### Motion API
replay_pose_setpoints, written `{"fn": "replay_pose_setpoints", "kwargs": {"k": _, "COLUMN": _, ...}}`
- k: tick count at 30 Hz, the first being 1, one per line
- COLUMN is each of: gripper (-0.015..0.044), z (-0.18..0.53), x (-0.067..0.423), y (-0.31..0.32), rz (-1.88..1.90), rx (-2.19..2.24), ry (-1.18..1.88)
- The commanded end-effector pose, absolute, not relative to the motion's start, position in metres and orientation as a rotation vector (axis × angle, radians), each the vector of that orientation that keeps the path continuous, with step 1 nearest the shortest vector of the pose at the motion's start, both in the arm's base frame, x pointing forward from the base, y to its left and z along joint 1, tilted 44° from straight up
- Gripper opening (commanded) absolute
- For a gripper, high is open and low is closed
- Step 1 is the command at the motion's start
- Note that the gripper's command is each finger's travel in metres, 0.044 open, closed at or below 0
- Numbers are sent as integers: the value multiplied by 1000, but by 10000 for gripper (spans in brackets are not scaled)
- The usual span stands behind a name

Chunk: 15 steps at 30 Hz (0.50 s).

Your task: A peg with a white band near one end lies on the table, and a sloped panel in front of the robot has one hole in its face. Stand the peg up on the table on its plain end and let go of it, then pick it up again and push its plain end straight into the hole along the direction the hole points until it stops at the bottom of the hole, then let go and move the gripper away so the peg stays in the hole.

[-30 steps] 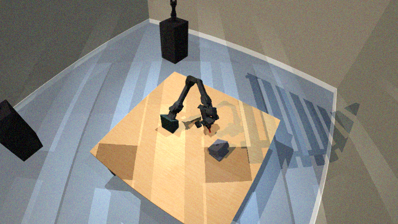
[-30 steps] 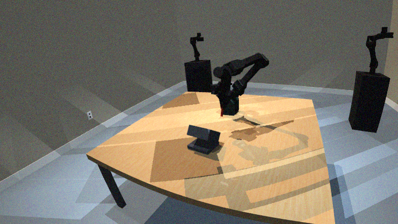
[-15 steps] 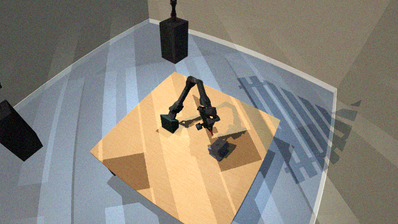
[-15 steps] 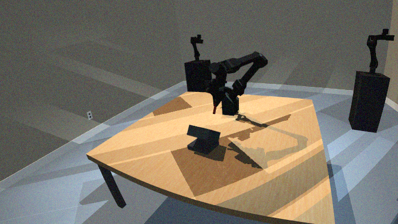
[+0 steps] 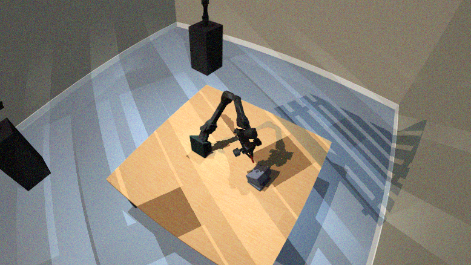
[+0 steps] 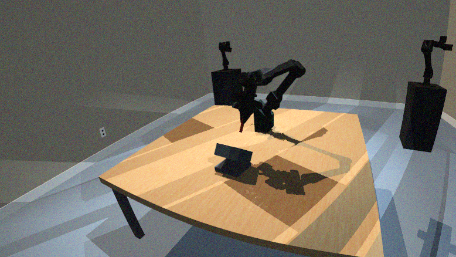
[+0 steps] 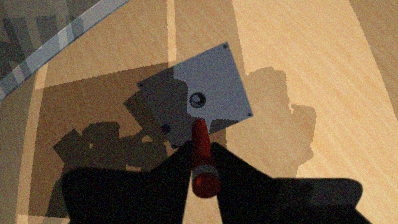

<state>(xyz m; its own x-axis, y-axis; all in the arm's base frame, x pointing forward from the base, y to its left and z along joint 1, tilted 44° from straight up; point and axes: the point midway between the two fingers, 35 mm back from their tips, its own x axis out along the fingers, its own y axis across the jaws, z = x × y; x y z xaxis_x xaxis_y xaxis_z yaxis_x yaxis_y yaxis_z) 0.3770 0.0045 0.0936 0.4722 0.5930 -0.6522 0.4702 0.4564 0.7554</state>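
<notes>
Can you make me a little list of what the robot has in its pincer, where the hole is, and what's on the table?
pincer: shut on the peg, held up in the air above the table
peg: red, with a white band near the end by the pincer; plain end points out toward the panel
panel: grey, sloped, sitting on the table in front of the robot
hole: one round hole in the panel's face, nothing in it yet
peg and hole: apart; in the wrist view the peg's tip sits just below the hole
</notes>
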Motion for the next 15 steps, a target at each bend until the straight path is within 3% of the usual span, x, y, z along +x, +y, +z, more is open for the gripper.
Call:
{"fn": "replay_pose_setpoints", "kwargs": {"k": 1, "gripper": 0, "z": 87, "x": 382, "y": 8, "rz": 93, "rx": 1168, "ry": 1147}}
{"fn": "replay_pose_setpoints", "kwargs": {"k": 15, "gripper": 0, "z": 70, "x": 398, "y": 20, "rz": 90, "rx": 1177, "ry": 1131}}
